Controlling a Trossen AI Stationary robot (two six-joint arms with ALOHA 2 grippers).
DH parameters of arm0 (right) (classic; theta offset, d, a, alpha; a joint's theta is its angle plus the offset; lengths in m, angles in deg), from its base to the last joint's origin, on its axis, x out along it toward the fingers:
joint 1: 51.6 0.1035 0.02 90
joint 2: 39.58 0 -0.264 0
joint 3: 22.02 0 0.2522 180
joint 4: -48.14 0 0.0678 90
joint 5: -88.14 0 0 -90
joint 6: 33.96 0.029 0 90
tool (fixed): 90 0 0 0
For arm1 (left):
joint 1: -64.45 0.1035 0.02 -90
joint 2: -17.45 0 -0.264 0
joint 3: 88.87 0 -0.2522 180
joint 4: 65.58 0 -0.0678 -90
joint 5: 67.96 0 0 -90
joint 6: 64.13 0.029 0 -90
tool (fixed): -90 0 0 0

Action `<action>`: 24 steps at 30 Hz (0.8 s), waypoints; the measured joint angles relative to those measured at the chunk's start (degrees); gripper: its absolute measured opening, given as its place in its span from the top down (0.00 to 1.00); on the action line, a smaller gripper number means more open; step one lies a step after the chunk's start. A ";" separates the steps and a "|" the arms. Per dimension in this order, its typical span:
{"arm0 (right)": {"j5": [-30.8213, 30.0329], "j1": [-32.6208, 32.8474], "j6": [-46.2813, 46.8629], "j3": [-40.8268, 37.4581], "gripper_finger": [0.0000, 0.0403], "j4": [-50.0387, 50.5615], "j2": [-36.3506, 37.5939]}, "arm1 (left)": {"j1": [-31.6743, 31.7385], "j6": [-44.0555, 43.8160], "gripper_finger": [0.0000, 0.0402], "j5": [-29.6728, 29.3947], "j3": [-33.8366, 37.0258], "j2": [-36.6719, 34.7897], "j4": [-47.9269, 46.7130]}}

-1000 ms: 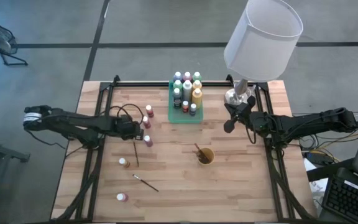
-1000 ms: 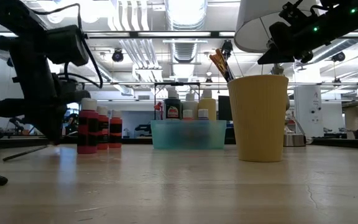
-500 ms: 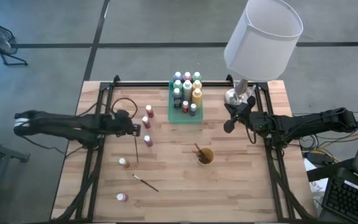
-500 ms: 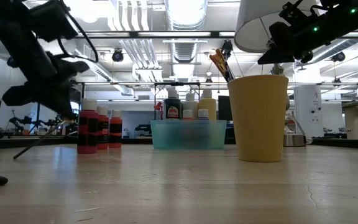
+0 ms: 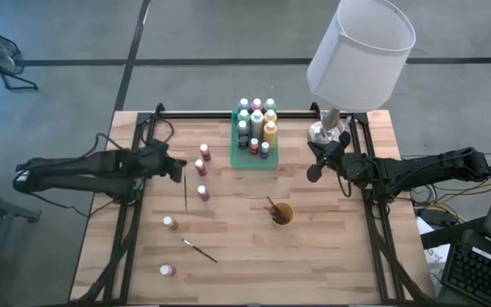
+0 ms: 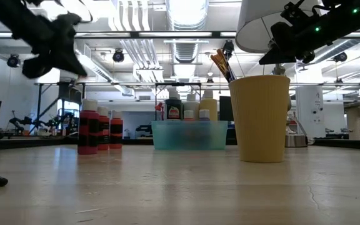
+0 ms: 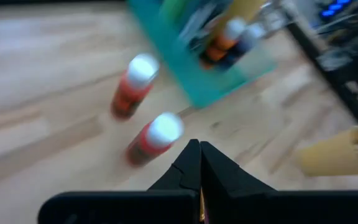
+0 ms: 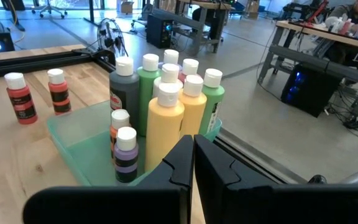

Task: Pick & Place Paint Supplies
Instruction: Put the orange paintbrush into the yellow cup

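1. Left gripper (image 5: 180, 167) hangs raised over the left-centre of the table (image 5: 331, 256), fingers clenched tight together; in your left wrist view the two dark tips meet with no gap.
2. You see a thin dark paintbrush (image 5: 185, 193) running from that gripper's tip toward the near edge. The clenched fingers pinch its end.
3. Just right of the left gripper stand three loose red bottles (image 5: 200, 167) in a short row, upright on the wood and apart from each other.
4. Nearer to you on the left side stand an orange-brown bottle (image 5: 170, 223) and, close to the near edge, a pinkish-red bottle (image 5: 168, 270). A second paintbrush (image 5: 199, 250) lies flat between them.
5. At far centre, the green tray (image 5: 234, 159) holds a packed cluster of bottles (image 5: 257, 119), all upright with pale caps: green, yellow, dark, orange and purple show in your right wrist view.
6. Your right gripper (image 5: 314, 173) waits right of the tray, off the table surface, fingers closed and holding nothing.
7. The yellow cup (image 5: 281, 214) stands near centre-right, with brush handles (image 6: 222, 64) leaning out of it.
8. A white-shaded lamp (image 5: 361, 51) stands at the far right corner.
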 joint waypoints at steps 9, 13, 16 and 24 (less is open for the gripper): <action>0.04 0.00 0.21 0.00 0.98 -0.04 -0.02 | -0.10 13.79 1.00 7.33 -7.25 -0.63 14.33; 0.48 0.00 1.84 0.00 0.98 -0.52 -0.02 | -0.28 21.06 1.00 12.61 -7.00 1.42 28.64; 2.27 -0.02 1.83 0.00 0.98 -2.49 -0.02 | -0.41 26.22 1.00 15.30 -6.83 4.46 36.47; 22.44 0.00 -0.70 0.00 0.98 -11.83 -0.01 | -1.17 38.78 1.00 22.67 -7.07 17.67 54.48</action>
